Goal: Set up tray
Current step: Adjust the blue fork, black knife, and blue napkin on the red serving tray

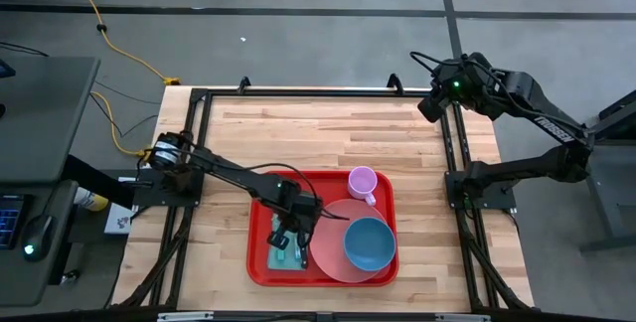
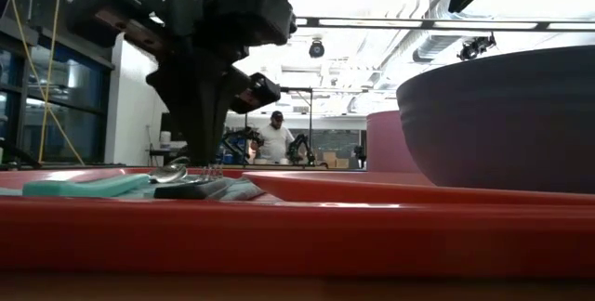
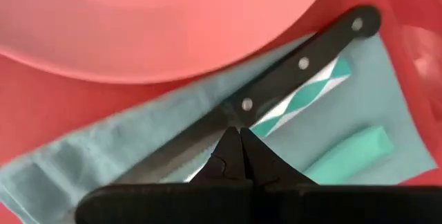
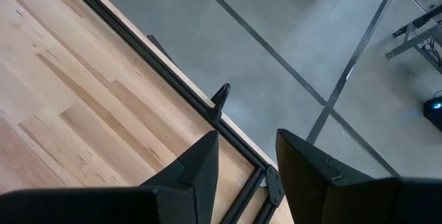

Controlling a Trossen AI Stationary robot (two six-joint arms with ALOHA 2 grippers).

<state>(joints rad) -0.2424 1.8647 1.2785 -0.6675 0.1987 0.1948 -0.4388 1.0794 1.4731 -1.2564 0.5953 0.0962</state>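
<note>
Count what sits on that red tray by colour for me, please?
Pink: 2, the plate and the mug
Blue: 1, the bowl
Teal: 2, the napkin and a teal handle
Black: 1, the knife
Teal-and-white striped: 1, a utensil handle
Total: 7

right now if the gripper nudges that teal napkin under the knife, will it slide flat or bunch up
Probably bunch up: the teal napkin looks like soft, slightly wrinkled cloth, so likely floppy. The knife lying across it may pin that part, so it would likely drag the knife along. The tray looks smooth, so loose edges might slip.
</note>
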